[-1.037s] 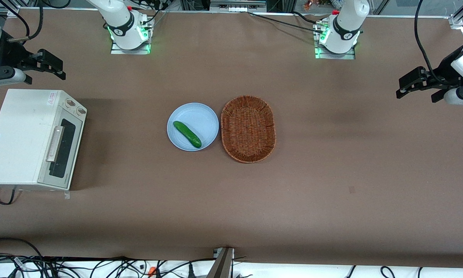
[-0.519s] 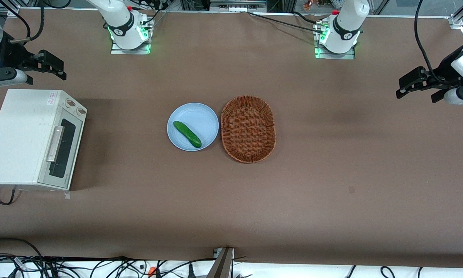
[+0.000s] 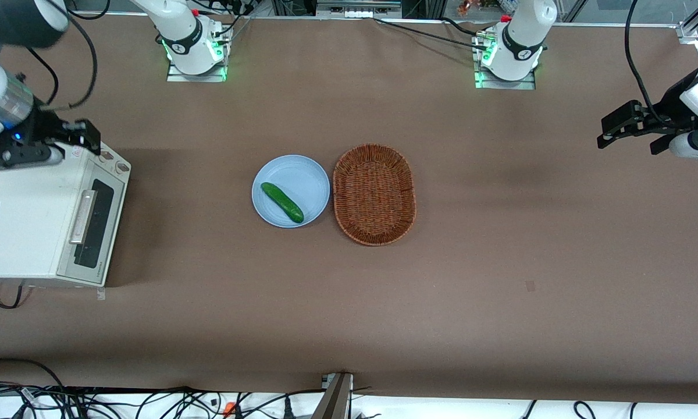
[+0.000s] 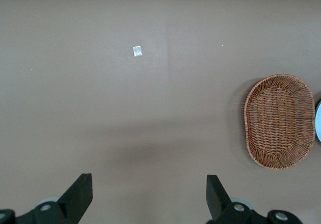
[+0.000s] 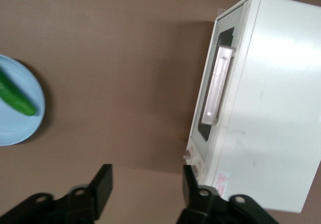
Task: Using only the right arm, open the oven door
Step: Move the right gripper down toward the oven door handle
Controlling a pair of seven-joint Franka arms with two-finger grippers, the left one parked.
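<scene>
The white toaster oven (image 3: 29,215) stands at the working arm's end of the table. Its oven door (image 3: 96,224), with a dark window and a silver bar handle (image 3: 83,216), is closed. The right arm's black gripper (image 3: 89,137) hovers open and empty above the oven's corner by the two round knobs (image 3: 113,160), at the oven's end farther from the front camera. In the right wrist view the open gripper (image 5: 146,184) has bare table between its fingers, and one finger (image 5: 189,180) is close to a knob (image 5: 188,156). The door (image 5: 203,128) and handle (image 5: 217,91) show closed there.
A light blue plate (image 3: 305,174) with a green cucumber (image 3: 282,202) lies mid-table beside a wicker basket (image 3: 374,194). The plate (image 5: 17,128) and cucumber (image 5: 15,97) also show in the right wrist view. Cables run along the table edge nearest the front camera.
The right gripper has moved nearer to the front camera, from the table beside the oven to above the oven's knob corner. The oven door has not moved.
</scene>
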